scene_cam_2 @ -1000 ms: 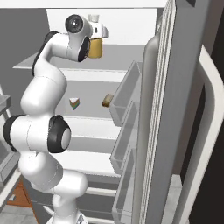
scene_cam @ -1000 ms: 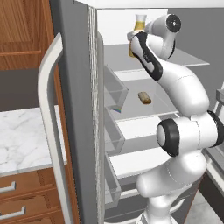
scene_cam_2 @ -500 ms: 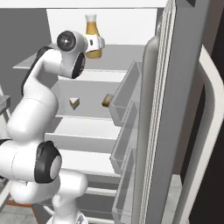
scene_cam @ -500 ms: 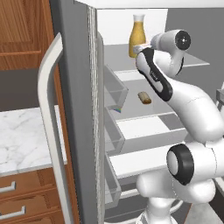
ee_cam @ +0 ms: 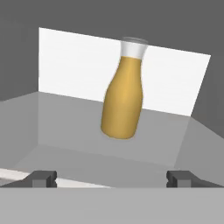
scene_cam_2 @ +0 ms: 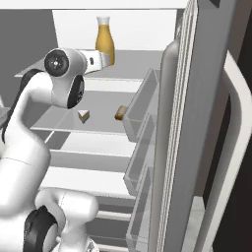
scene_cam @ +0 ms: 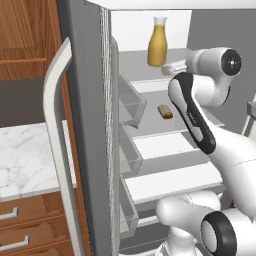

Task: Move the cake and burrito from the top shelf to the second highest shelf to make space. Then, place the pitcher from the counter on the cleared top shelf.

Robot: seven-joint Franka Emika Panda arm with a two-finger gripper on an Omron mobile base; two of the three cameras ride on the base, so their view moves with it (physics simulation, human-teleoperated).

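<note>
Pitcher (ee_cam: 123,94) stands upright on the top shelf (ee_cam: 65,118), free of contact. Gripper (ee_cam: 111,178) sits in front of it, fingers spread wide, holding nothing. Cake (scene_cam_2: 83,116) and burrito (scene_cam_2: 119,113) lie apart on the second highest shelf (scene_cam_2: 101,123).

in the left base view the cake (scene_cam: 133,125) is almost fully hidden behind the door bins (scene_cam: 131,107); only a small coloured corner shows. the fingers of the gripper (scene_cam: 167,68) are too small there to tell their gap. in the right base view the burrito (scene_cam_2: 119,113) is partly covered by a door bin (scene_cam_2: 142,106). the white arm (scene_cam_2: 29,123) hides only a little of the left part of the second highest shelf (scene_cam_2: 98,125).
</note>
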